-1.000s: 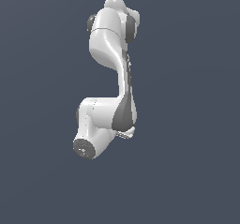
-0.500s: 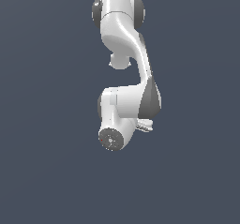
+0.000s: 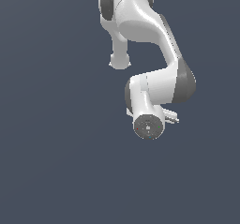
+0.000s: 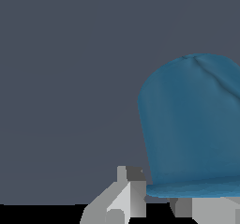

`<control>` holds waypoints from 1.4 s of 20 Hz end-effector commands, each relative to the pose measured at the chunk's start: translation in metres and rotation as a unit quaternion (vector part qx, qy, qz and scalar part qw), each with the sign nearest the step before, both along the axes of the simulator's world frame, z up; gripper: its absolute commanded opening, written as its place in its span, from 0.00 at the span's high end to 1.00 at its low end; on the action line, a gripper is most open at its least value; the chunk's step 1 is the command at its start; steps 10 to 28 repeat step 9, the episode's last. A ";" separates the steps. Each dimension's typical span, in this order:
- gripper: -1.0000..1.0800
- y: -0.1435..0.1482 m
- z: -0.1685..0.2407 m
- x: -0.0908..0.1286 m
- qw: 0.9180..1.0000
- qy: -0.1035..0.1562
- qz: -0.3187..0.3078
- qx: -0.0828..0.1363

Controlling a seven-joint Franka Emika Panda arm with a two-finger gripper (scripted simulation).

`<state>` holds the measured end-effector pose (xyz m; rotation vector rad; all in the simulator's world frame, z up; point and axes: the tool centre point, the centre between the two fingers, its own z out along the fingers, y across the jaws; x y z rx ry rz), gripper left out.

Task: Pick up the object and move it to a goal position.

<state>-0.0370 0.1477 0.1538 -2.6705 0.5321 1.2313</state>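
Observation:
In the wrist view the blue cup (image 4: 192,124) fills much of the picture, right against my gripper (image 4: 154,196). The edge of its rim lies between the two grey fingertips (image 4: 127,183), which close on its wall. In the exterior view the white arm hangs over a plain dark grey ground (image 3: 56,162). Only a bit of the gripper (image 3: 170,117) sticks out behind the round wrist end. The cup is hidden there behind the arm.
Plain dark grey background in both views, but for a black band along the bottom of the wrist view. No other objects, edges or goal marker show.
The arm has swung toward the exterior view's right and looks larger and closer to the camera. Its wrist end has moved right with it.

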 end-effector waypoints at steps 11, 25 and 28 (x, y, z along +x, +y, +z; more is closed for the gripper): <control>1.00 0.047 0.021 -0.005 1.000 -0.001 -0.001 0.001; 1.00 0.047 0.021 -0.005 1.000 -0.001 -0.001 0.001; 1.00 0.047 0.021 -0.005 1.000 -0.001 -0.001 0.001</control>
